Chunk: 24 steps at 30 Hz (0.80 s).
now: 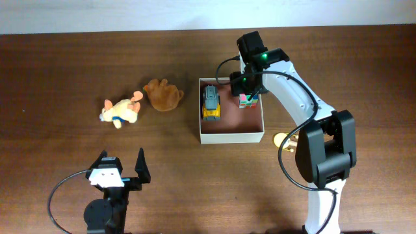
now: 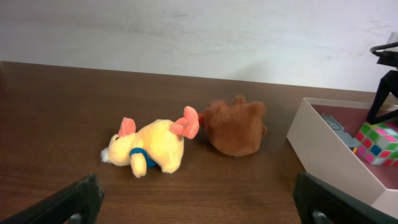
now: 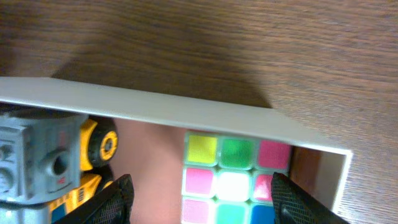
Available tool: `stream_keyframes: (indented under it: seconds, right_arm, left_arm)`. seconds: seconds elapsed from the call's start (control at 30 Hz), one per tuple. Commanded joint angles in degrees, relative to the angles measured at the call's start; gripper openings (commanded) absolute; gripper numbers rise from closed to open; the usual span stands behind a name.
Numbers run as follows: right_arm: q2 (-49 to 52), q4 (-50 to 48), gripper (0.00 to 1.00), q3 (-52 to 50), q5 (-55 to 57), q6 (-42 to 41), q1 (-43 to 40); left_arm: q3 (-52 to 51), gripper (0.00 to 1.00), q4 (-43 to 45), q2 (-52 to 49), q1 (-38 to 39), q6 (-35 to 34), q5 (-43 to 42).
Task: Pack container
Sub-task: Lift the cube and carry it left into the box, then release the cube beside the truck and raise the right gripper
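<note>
- Overhead: the container [image 1: 234, 129] sits right of centre on the bench [image 1: 58, 52], and it's filling up. A grey-and-yellow toy vehicle [image 1: 212, 104] lies along its left wall, and a colour cube [image 1: 247, 100] sits in its upper right corner. The right claw [image 1: 248, 92] hangs directly over that cube.
- Overhead, left half: a yellow plush [image 1: 121, 112] and a brown plush [image 1: 163, 95] lie out on the wood, left of the box, so I'd call the packing roughly half done. A small yellowish thing [image 1: 280, 139] peeks out by the box's lower right corner, half hidden by the arm, and I can't tell what it is. The left claw [image 1: 121, 164] sits at lower left, jaws spread, nothing in them.
- Left wrist: the yellow plush [image 2: 149, 149] is centre frame, with the brown plush [image 2: 235, 127] just to its right, the two apparently touching. The container's white wall [image 2: 323, 152] runs in from the right edge, with the cube [image 2: 377, 143] inside. The left claw [image 2: 196, 211] shows only finger ends at the bottom corners, wide apart and empty, short of both plushes.
- Right wrist: we're looking straight down into the box corner. The cube [image 3: 233, 180] is tucked against the white wall [image 3: 155, 109], and the vehicle [image 3: 56, 168] is at lower left. The right claw [image 3: 202, 208] straddles the cube with a clear gap on the left side, so I read it as open, not pinching. The cube looks delivered, and the plushes and the small yellowish thing are what's left.
</note>
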State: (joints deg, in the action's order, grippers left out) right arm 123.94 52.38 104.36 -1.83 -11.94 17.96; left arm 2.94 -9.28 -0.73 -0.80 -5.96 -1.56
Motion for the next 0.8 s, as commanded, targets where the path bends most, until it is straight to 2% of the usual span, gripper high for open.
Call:
stream_keyframes:
  seconds: [0.0,0.37,0.5,0.77]
  right_arm:
    - [-0.8,0.0,0.67,1.2,-4.6,1.0,0.8]
    - [-1.7,4.3,0.66,3.6,-7.8,3.6,4.2]
    - [-1.7,5.9,0.59,3.2,-7.6,3.8,4.3]
    - [-2.6,13.4,0.61,3.2,-7.6,4.7,4.3]
  left_arm:
    - [-0.3,1.0,0.1,0.4,-0.2,0.9,-0.6]
    - [-0.3,1.0,0.1,0.4,-0.2,0.9,-0.6]
    - [-0.3,1.0,0.0,0.4,-0.2,0.9,-0.6]
    - [-0.3,0.99,0.1,0.4,-0.2,0.9,-0.6]
